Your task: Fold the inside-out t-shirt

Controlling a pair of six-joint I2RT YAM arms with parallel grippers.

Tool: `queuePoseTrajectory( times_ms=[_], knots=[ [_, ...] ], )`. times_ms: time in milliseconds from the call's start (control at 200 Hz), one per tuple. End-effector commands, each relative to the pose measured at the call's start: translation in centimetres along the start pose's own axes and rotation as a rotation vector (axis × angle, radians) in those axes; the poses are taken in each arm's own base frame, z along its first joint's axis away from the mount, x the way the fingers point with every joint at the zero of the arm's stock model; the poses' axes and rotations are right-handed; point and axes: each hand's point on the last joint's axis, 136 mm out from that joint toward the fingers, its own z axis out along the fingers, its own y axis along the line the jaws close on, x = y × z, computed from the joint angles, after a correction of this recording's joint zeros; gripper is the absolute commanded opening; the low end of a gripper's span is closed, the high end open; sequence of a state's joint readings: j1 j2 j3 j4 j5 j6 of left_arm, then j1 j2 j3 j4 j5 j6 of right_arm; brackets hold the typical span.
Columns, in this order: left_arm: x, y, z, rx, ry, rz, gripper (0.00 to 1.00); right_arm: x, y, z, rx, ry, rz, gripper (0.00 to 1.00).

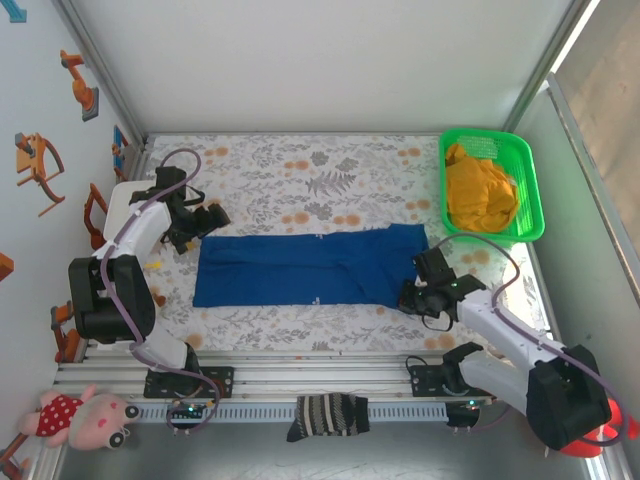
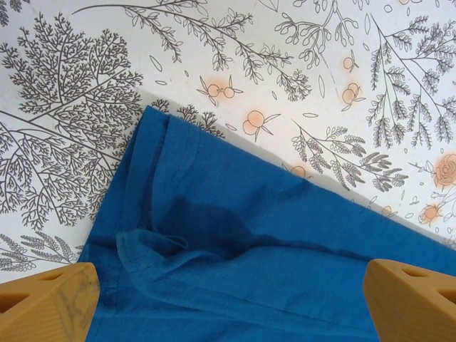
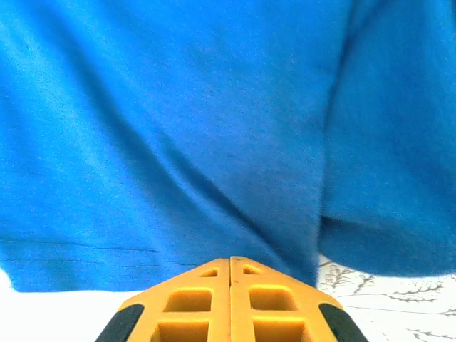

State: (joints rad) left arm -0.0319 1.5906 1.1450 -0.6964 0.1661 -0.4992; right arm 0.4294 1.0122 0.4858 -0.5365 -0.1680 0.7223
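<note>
The inside-out t-shirt (image 1: 310, 265) lies flat on the floral cloth as a long royal-blue rectangle, stretched left to right. My left gripper (image 1: 205, 222) hovers over its far left corner, open wide. In the left wrist view the orange fingers (image 2: 46, 303) stand far apart over a rumpled hem of the t-shirt (image 2: 249, 235), with nothing between them. My right gripper (image 1: 415, 297) sits at the shirt's near right corner. Its jaws (image 3: 229, 262) are pressed flush together, tips at the edge of the blue cloth (image 3: 178, 128), and no cloth shows between them.
A green basket (image 1: 535, 190) at the back right holds a mustard-yellow garment (image 1: 480, 195). A dark striped sock (image 1: 328, 415) lies on the front rail between the arm bases. A plush toy (image 1: 85, 418) sits at the near left. White walls close in both sides.
</note>
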Motion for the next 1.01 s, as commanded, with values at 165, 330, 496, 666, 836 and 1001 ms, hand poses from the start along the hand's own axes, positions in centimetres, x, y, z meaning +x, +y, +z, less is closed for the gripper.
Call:
queuePoseTrajectory(
  times_ms=[165,330,496,666,836,1001],
  knots=[
    [0.4,1.0,-1.7,-0.028,-0.026,0.002,0.97,-4.2,8.2,-1.1,-0.197,-0.022,-0.106,0.00],
    [0.9,2.1,-1.5,-0.030,-0.013,-0.032,0.99,-2.8,10.4,3.0,-0.190,0.045,-0.139,0.00],
    [1.0,2.2,-1.7,-0.021,-0.014,-0.039,1.00,-1.3,11.5,6.7,-0.217,0.122,-0.120,0.00],
    [0.9,3.0,-2.0,-0.042,-0.011,-0.042,0.99,-4.2,12.5,3.6,-0.191,0.039,-0.199,0.00],
    [0.8,3.8,-1.5,-0.068,0.004,-0.046,0.99,-9.5,10.9,-0.8,-0.083,-0.097,-0.241,0.07],
    [0.2,3.6,-0.1,-0.072,0.037,-0.040,0.90,-12.9,8.3,-1.3,-0.019,-0.134,-0.199,0.26]
  ],
)
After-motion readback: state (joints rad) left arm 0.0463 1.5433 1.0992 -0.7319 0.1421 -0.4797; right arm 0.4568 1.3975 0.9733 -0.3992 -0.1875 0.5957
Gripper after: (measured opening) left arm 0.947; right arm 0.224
